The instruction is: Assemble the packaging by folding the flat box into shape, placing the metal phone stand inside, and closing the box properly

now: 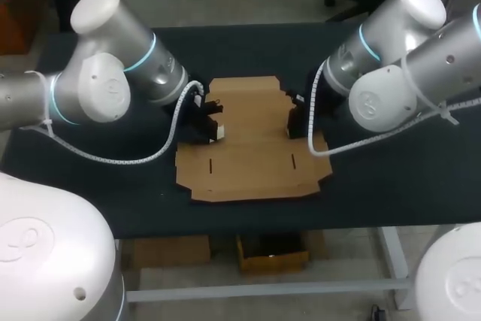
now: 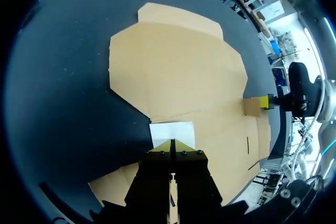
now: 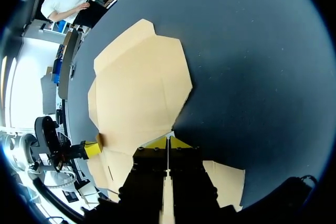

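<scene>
Box [image 1: 252, 144]: lies flat on our table [image 1: 391, 171].
Left gripper [image 2: 172, 148]: at the box's left edge, tips closed together, pinching the left side flap.
Right gripper [image 3: 168, 142]: at the box's right edge, likewise pinching the right side flap.

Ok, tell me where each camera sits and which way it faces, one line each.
Head view: above and behind the robot, looking down on the table and box; both arms show, left gripper and right gripper at the box's sides.
Left wrist view: on the left wrist, facing across the box; left gripper near, right gripper opposite.
Right wrist view: on the right wrist, facing back across it; right gripper near, left gripper opposite.
Shared: both wrist views see the box and the other gripper.
</scene>
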